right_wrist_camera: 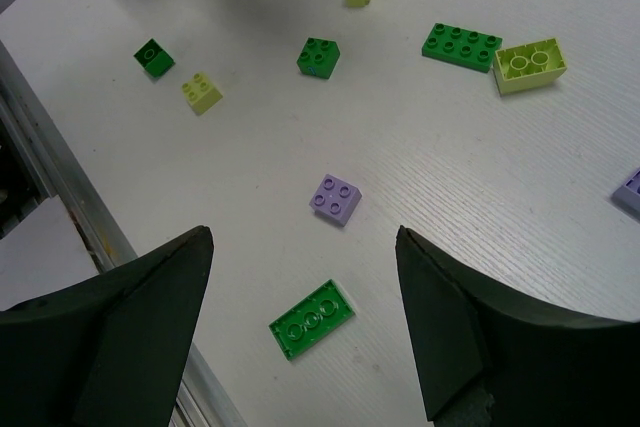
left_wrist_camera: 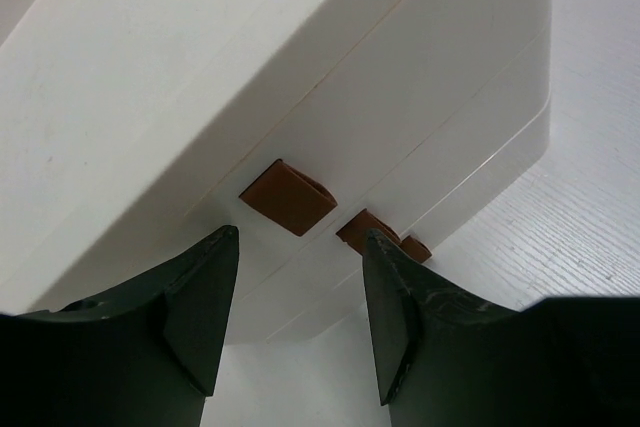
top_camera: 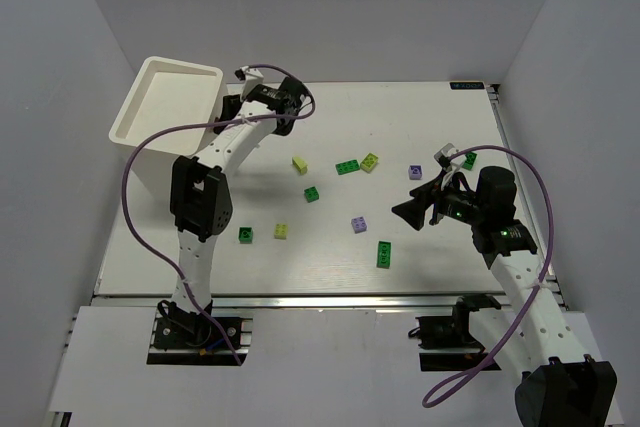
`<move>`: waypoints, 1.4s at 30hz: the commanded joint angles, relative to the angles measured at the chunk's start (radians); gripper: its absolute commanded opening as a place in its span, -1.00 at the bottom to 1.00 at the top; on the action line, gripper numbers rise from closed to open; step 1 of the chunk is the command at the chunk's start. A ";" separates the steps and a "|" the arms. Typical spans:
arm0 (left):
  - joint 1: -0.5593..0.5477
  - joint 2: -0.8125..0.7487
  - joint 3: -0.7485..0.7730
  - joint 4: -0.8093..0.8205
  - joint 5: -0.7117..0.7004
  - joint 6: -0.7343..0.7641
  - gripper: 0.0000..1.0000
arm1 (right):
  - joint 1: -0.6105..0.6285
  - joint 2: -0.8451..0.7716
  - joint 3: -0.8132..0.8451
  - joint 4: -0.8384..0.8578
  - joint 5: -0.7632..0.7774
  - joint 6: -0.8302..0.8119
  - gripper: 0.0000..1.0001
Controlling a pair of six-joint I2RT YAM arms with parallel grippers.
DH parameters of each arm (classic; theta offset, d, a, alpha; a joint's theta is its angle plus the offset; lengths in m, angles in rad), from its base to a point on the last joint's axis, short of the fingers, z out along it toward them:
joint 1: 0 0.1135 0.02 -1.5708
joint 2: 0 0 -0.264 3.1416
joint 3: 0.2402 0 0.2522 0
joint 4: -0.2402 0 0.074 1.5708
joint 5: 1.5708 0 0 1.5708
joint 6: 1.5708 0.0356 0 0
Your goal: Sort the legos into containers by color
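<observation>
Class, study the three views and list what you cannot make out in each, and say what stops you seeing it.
- Top view: the drawer fronts of the box, hidden below its recessed top and behind the left arm.
- Left wrist view: the inside of the drawers, which look shut; the third knob, half behind a finger of the left gripper.
- Right wrist view: a lavender lego, cut off by the right edge.

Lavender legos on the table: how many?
2. Far lavender lego lies right of center; near lavender lego sits mid-table, toward the front. The right arm could hide more.
</observation>
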 commanded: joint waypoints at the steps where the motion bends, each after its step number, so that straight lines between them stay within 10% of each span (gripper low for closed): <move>1: 0.008 0.018 0.032 0.021 -0.027 -0.013 0.25 | 0.004 -0.005 0.043 0.022 0.001 0.011 0.59; 31: 0.008 0.043 0.049 0.044 -0.101 -0.015 0.07 | 0.004 -0.003 0.048 0.016 0.008 0.010 0.60; 42: 0.008 0.026 0.015 0.051 -0.131 -0.018 -0.44 | 0.004 -0.002 0.049 0.016 0.010 0.007 0.61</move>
